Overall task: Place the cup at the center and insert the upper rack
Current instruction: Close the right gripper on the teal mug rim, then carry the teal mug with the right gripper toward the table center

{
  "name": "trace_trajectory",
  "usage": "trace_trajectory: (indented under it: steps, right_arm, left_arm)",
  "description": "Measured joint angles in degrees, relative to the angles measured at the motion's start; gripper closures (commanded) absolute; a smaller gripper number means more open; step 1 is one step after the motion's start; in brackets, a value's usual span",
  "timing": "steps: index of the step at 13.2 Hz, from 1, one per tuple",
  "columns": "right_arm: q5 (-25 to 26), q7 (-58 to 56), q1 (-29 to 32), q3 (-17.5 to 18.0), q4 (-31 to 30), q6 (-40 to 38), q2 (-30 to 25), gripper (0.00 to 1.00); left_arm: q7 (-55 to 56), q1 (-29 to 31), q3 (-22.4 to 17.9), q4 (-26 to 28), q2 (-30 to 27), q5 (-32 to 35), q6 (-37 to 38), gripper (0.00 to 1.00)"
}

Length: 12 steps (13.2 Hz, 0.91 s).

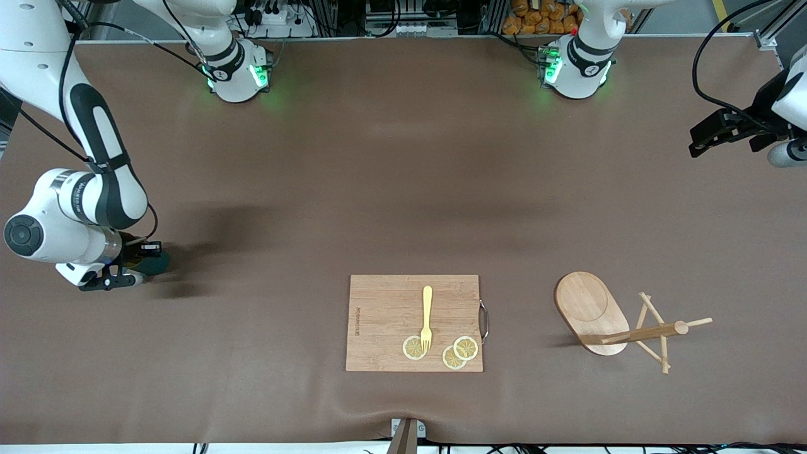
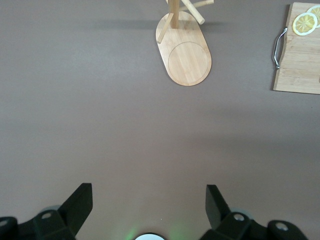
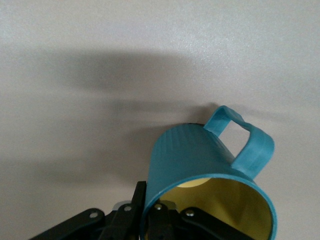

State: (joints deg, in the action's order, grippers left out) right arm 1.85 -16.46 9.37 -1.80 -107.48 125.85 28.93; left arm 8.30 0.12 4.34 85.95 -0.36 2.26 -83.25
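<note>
Right wrist view, lower centre: the right gripper (image 3: 150, 212) pinches the cup (image 3: 200, 165) by its rim, a rigid, likely slippery wall; the left gripper (image 2: 149, 210) waits wide open.

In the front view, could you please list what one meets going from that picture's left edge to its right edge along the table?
Right gripper shut on the cup → cutting board → fork → lemon slices → upper rack → left gripper, open.
</note>
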Motion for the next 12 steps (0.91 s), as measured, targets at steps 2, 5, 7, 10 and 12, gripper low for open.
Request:
trace_trajectory:
  steps: [2, 5, 7, 10, 12]
  right_arm:
    - [0.00, -0.16, -0.29, 0.32, 1.57, -1.93, -0.03, 1.00]
    - [0.01, -1.21, -2.14, 0.77, 6.23, -4.36, -0.20, 1.00]
    - [-0.08, -1.24, -4.74, 0.99, 8.38, -5.00, -0.27, 1.00]
    - [-0.60, -1.17, -9.64, 1.36, 9.46, -4.70, -0.26, 1.00]
    - [-1.72, -1.10, -13.22, 1.52, 10.64, -4.40, -0.26, 1.00]
  left_arm:
    - [0.00, 0.21, -0.06, -0.08, -0.14, 0.00, 0.00, 0.00]
    - [0.00, 0.43, -0.29, -0.18, -0.35, 0.00, 0.02, 0.00]
    - [0.00, 0.48, -0.29, -0.20, -0.32, 0.00, -0.01, 0.00]
    - [0.00, 0.48, -0.29, -0.18, -0.08, 0.00, -0.04, 0.00]
    - [0.00, 0.48, -0.29, -0.19, -0.07, 0.00, -0.05, 0.00]
